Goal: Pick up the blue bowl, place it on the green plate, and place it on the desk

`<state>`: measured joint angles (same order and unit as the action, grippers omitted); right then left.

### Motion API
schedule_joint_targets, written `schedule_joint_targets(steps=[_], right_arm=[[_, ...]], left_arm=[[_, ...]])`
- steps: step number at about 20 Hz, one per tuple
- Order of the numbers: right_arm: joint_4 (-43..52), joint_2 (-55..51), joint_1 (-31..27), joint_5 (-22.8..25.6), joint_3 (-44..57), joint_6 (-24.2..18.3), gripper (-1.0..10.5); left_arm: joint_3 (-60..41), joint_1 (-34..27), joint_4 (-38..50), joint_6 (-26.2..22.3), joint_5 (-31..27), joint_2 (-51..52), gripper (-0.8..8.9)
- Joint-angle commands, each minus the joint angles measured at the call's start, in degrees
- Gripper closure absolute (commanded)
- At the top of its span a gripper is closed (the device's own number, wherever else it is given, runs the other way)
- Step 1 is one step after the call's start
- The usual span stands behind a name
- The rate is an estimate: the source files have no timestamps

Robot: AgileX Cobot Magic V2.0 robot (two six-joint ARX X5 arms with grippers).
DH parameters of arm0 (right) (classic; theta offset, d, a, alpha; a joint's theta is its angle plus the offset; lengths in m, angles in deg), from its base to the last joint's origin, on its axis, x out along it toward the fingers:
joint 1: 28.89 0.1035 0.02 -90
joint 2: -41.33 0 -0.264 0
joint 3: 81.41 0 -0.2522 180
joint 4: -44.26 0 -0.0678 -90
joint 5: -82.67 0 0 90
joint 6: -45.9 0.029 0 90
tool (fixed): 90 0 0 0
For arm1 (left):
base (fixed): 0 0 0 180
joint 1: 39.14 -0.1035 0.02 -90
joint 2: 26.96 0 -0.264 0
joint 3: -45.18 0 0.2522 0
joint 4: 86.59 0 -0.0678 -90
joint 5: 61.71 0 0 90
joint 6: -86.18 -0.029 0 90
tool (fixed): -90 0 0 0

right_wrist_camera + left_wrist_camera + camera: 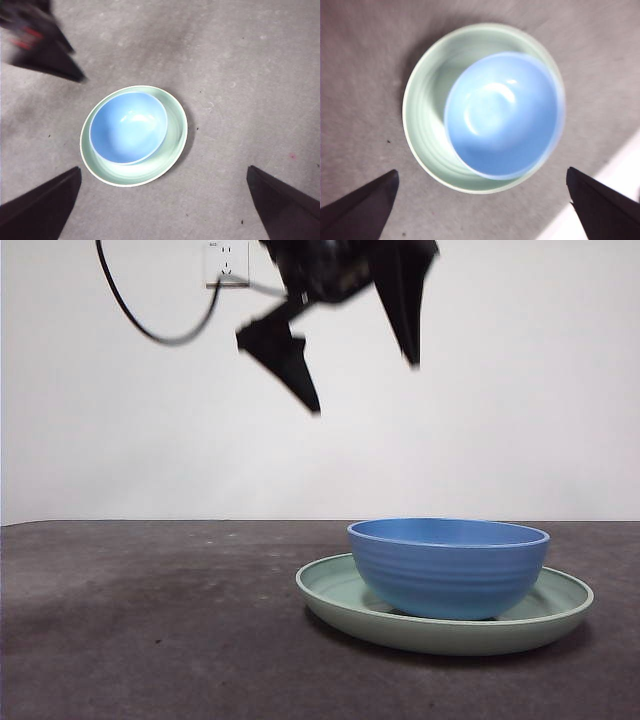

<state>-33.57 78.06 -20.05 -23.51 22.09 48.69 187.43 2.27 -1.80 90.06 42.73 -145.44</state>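
The blue bowl (449, 567) sits inside the green plate (330, 592), off-centre, at the lower right of the front frame on the counter (150, 620); the left claw (365, 388) hangs high above, top centre, jaws wide apart and empty; the right claw (162, 200) also gapes open, empty, above the dishes.

Blue bowl (128, 128) off-centre in green plate (172, 142) on desk (240, 65)
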Motion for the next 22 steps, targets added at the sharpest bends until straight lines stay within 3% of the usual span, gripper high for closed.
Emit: schedule_joint_targets(steps=[1, 8, 13, 16, 19, 22], right_arm=[[1.0, 0.3, 0.0, 0.2, -1.0, -0.5, 3.1], [5.4, 0.8, 0.0, 0.0, -1.0, -0.4, 3.1], [8.7, 4.4, 0.0, -0.9, -1.0, -0.4, 3.1], [9.3, 7.0, 0.0, -3.1, -1.0, -0.4, 3.1], [10.1, 9.4, 0.0, -5.4, -1.0, -0.4, 3.1], [9.9, 10.8, 0.0, -6.4, -1.0, -0.2, 3.1]], left_arm=[[1.0, 1.3, -2.5, -1.3, 0.4, 6.3, 0.94], [-6.6, 3.8, -2.5, -7.9, 0.4, 30.7, 0.94], [-21.7, 3.9, -2.2, -8.9, 0.4, 47.0, 0.94], [-35.0, 3.9, 3.3, -6.7, 0.4, 56.7, 0.94], [-48.7, 3.9, 14.0, -2.7, -0.3, 66.4, 0.94], [-61.0, 3.9, 25.0, 3.1, -6.3, 75.3, 0.94]])
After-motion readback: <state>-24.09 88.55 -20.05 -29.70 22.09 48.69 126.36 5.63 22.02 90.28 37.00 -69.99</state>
